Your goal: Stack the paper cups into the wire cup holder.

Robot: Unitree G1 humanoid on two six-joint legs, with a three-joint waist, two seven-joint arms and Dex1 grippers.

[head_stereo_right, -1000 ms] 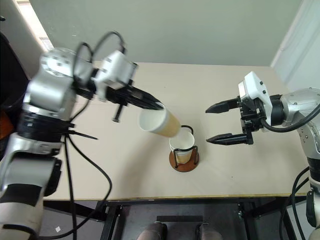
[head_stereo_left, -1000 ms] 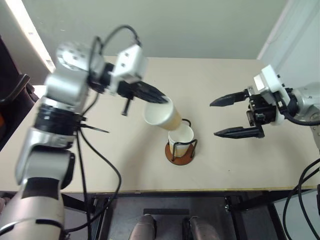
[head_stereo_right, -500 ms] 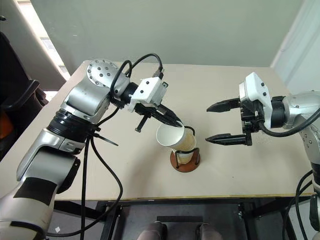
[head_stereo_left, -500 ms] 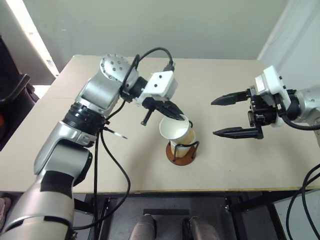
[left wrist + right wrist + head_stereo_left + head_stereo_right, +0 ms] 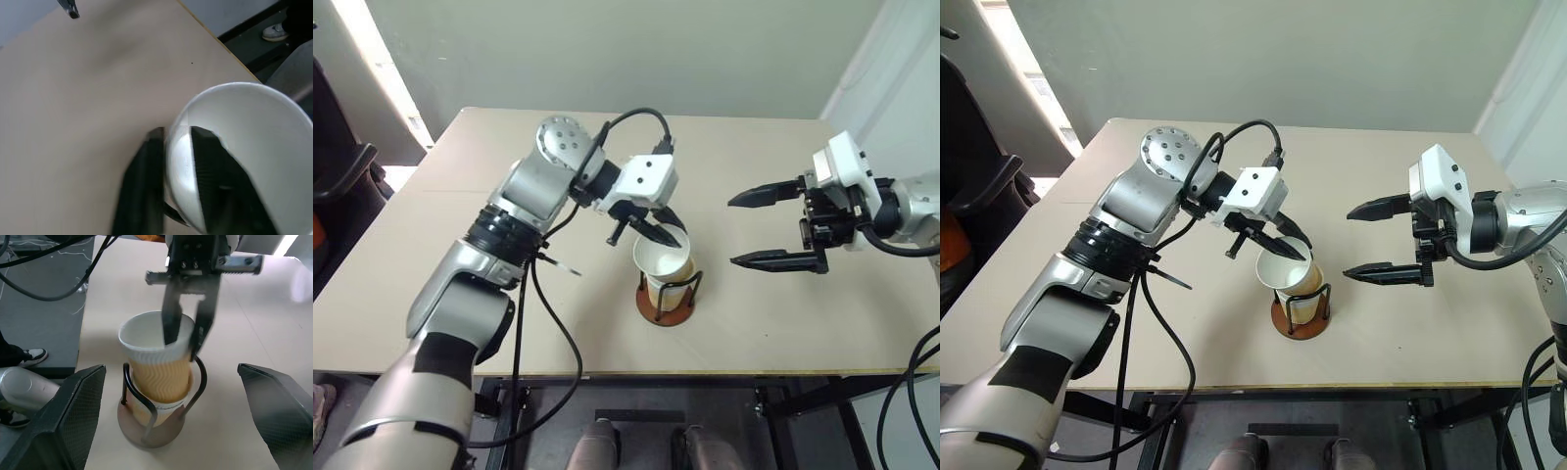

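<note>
Two paper cups are showing: the upper cup [image 5: 159,360] is sitting nested in a lower cup [image 5: 155,410] inside the one wire cup holder [image 5: 161,423] on the table [image 5: 783,313]. Both are standing mouth up, long axis near upright. The left end effector [image 5: 183,340] is straddling the upper cup's rim, one finger inside, one outside, slightly parted. Beside the holder, the right end effector [image 5: 766,227] is hovering wide open, empty.

White-rimmed paper cup [image 5: 159,362] with tan wavy ribbing, black wire cup holder [image 5: 156,418] on a reddish-brown base, beige tabletop [image 5: 460,255].
</note>
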